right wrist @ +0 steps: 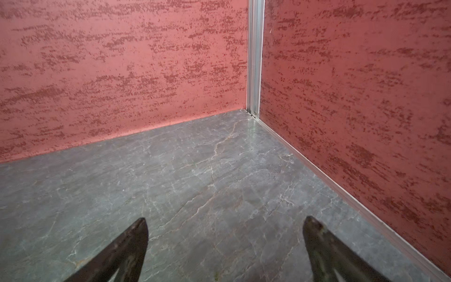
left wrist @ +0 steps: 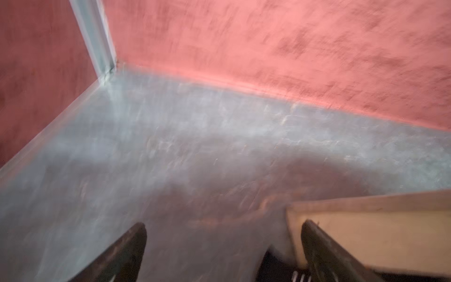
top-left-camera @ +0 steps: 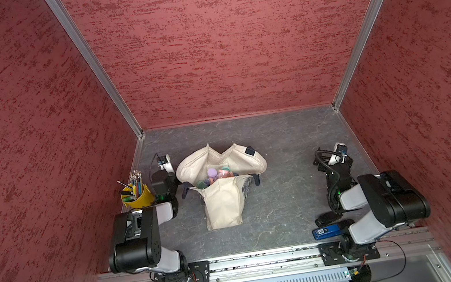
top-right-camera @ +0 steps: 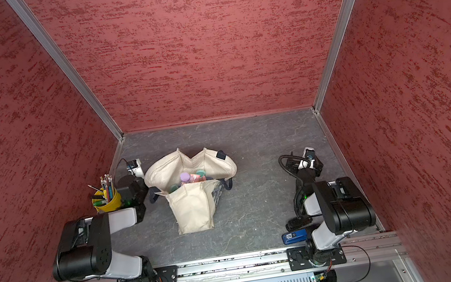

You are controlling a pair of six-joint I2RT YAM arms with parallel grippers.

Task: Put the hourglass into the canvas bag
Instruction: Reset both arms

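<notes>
Red mottled walls (top-left-camera: 218, 42) all round, aluminium posts (top-left-camera: 91, 61) in the corners. Underneath, grey veined tabletop (right wrist: 195, 183). Cream canvas bag (top-left-camera: 223, 205) just beside the left gripper (left wrist: 224, 229), mouth gaping; dark print (top-left-camera: 246, 188) on its side, unreadable. Left gripper spread wide, empty. Same for the right gripper (right wrist: 225, 222), well apart from the bag. Yellow pencil cup (top-left-camera: 139, 198) beside the left wrist, away from the bag. Blue device (top-left-camera: 327, 231) behind the right gripper, white label (top-left-camera: 319, 232) illegible. Pink, purple and teal hourglasses (top-left-camera: 217, 174) down inside the bag.
</notes>
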